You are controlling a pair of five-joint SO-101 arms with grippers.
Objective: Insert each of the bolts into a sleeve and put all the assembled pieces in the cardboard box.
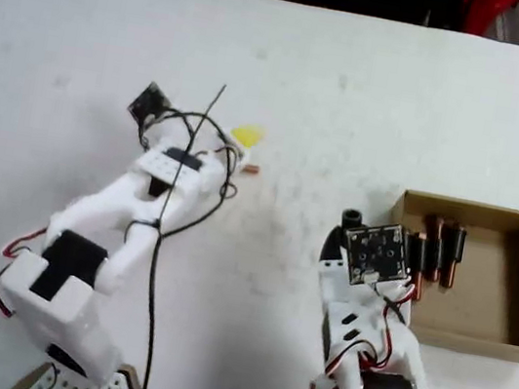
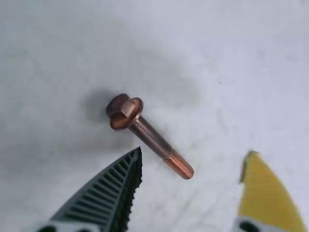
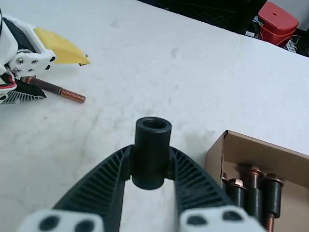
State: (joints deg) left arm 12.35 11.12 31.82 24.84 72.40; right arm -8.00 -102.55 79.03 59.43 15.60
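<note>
A copper bolt (image 2: 147, 135) lies flat on the white table, its threaded end between the fingertips of my left gripper (image 2: 193, 153), which is open around it without touching. In the high view this bolt (image 1: 251, 169) sits just beside the left gripper (image 1: 243, 153). My right gripper (image 3: 152, 162) is shut on a black sleeve (image 3: 152, 150), held upright with its bore facing up. In the high view the sleeve (image 1: 352, 216) is just left of the cardboard box (image 1: 474, 337). Three assembled pieces (image 1: 438, 250) lie inside the box at its back left corner.
The box's near wall (image 3: 241, 142) stands close beside the held sleeve, with the bolted sleeves (image 3: 251, 191) behind it. A black cable (image 1: 157, 267) trails over the left arm. Open table lies between the two arms.
</note>
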